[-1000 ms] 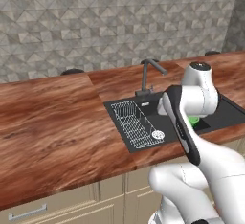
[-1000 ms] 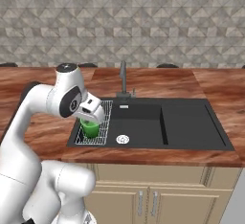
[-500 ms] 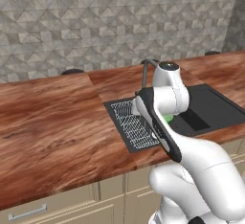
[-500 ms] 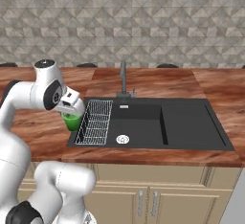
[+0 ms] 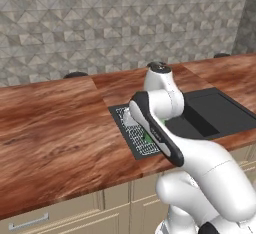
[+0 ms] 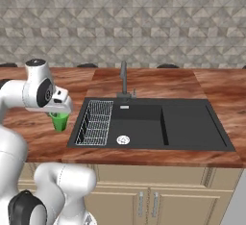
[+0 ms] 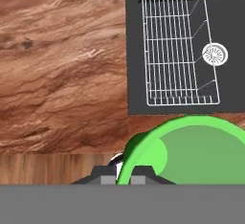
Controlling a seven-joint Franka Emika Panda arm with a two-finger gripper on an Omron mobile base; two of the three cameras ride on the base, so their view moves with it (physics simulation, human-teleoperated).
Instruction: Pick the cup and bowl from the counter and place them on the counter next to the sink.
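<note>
My end effector [image 6: 61,115] is pinched on the rim of the green cup [image 6: 59,121], which hangs above the front left corner of the sink [image 6: 149,123]. I'd move further left, then lower, keeping the cup upright — clear of the basin's edge — and let go only once its base sits flat on the wood.

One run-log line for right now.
gripper: shut on cup | position: above sink's front left corner | bowl: unseen
</note>
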